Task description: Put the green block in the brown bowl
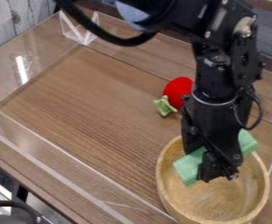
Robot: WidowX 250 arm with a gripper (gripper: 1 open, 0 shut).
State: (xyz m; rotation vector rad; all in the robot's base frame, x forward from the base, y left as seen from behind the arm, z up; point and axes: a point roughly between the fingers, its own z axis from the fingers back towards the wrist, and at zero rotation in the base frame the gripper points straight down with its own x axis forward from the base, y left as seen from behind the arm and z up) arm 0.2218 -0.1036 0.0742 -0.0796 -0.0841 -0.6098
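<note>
bench [91, 114]: wood grain, fills most of frame
clear wall [33, 166]: transparent barrier along left and lower-left edge of bench; clear folded stand [80, 28] at upper left
strawberry toy [177, 89]: red, right of centre, on bench just above bowl rim, small green stem at its lower left
arm [226, 61]: black, comes down from top centre-right, points down into bowl
fingers [215, 163]: clamped on the block, one each side, over bowl at about rim height
block [191, 168]: green, flat, held tilted between fingers, lower end over bowl's left inner side; can't tell if touching bowl floor
bowl [173, 194]: tan wood, thick rim, lower right of frame, partly cut by bottom edge
</note>
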